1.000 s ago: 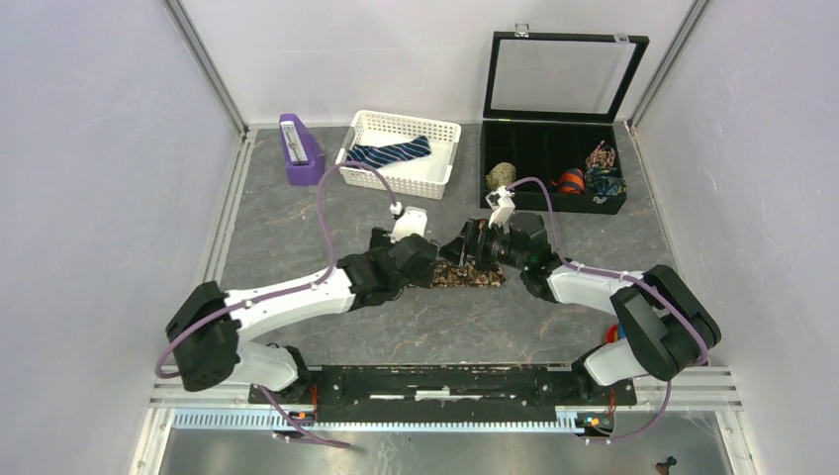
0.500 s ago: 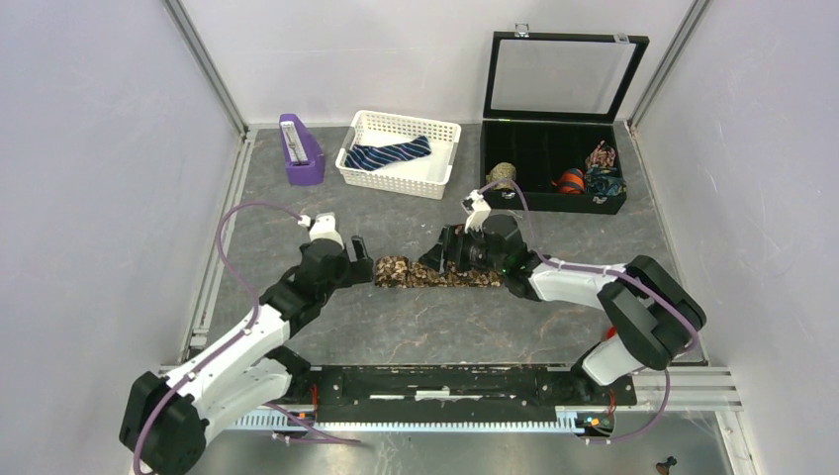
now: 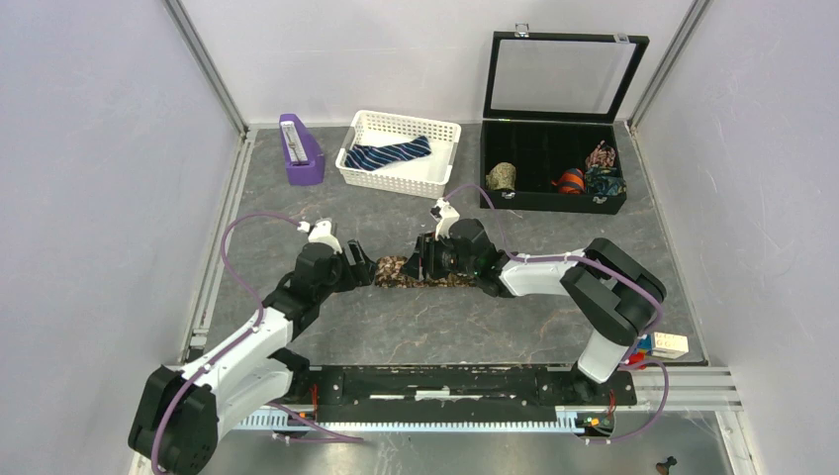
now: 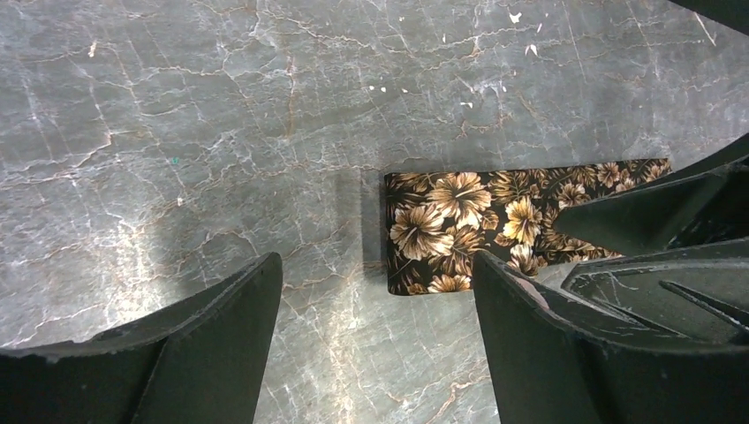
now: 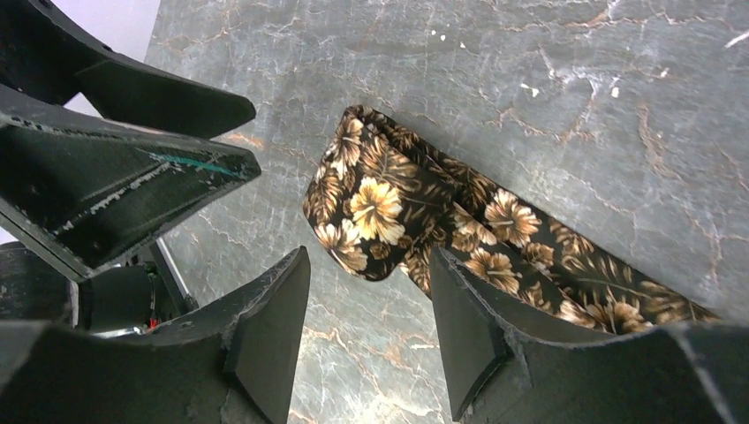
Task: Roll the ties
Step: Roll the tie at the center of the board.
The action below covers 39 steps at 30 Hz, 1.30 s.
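Observation:
A brown floral tie (image 3: 450, 280) lies flat on the grey table, its left end folded over (image 5: 375, 212). My left gripper (image 4: 378, 265) is open just left of that end (image 4: 442, 225), with bare table between its fingers. My right gripper (image 5: 369, 261) is open above the same end, facing the left gripper (image 3: 362, 269), and the fold lies just ahead of its gap. In the top view the right gripper (image 3: 423, 265) covers part of the tie. A navy striped tie (image 3: 391, 153) lies in the white basket (image 3: 396, 184).
A black compartment box (image 3: 514, 203) with its lid raised stands at the back right and holds several rolled ties. A purple object (image 3: 300, 148) stands at the back left. The left gripper's fingers (image 5: 132, 97) show close by in the right wrist view.
The left arm drew back to the tie's left end. My right gripper slid left along the tie toward it, and its jaws have narrowed. The visible stretch of tie is longer.

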Each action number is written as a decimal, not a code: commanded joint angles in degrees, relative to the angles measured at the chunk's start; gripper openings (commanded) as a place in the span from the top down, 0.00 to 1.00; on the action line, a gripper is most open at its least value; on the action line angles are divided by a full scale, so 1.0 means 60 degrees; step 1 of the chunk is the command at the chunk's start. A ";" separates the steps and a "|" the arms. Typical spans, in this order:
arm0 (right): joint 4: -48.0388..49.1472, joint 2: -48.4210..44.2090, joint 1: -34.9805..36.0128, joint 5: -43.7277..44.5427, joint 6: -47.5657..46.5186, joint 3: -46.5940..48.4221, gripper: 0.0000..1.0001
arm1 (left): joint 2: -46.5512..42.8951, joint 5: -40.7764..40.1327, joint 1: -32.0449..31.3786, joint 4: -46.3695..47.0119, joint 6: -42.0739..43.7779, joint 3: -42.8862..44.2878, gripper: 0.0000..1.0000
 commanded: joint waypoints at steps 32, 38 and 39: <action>0.0176 0.1314 0.0010 0.0324 -0.0197 0.0511 0.74 | 0.0989 0.1530 0.0223 0.2811 -0.1126 -0.0964 0.19; 0.0242 0.1422 -0.0070 0.0223 -0.0249 0.0439 0.72 | 0.1252 0.1837 0.0224 0.3479 -0.1184 -0.1108 0.20; 0.0261 0.1462 -0.0092 0.0168 -0.0253 0.0438 0.72 | 0.1324 0.1894 0.0216 0.3625 -0.1198 -0.1138 0.20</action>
